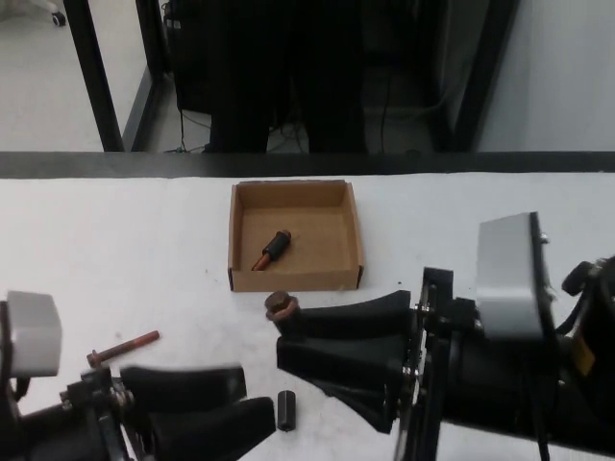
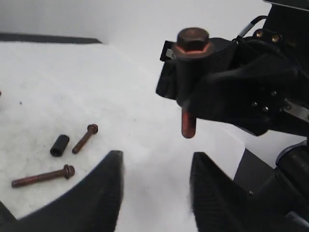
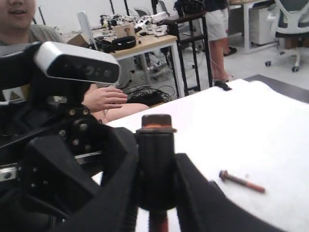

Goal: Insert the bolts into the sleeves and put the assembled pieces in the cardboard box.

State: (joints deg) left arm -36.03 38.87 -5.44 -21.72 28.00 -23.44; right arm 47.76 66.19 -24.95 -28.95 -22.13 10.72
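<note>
Gripping the sleeved bolt (image 2: 192, 43) upright just short of the cardboard box (image 1: 294, 279), the right claw (image 3: 155, 166) likely needed to clear the front wall before releasing. The left claw (image 2: 154, 193) hung open above the table (image 2: 72, 72).

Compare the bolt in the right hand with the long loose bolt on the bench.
The held bolt stands upright, clamped in the right hand; the loose bolt lies flat on the bench. The held bolt wears a black sleeve; the loose bolt's shank is bare. Both are copper-coloured with flanged hex heads.
</note>
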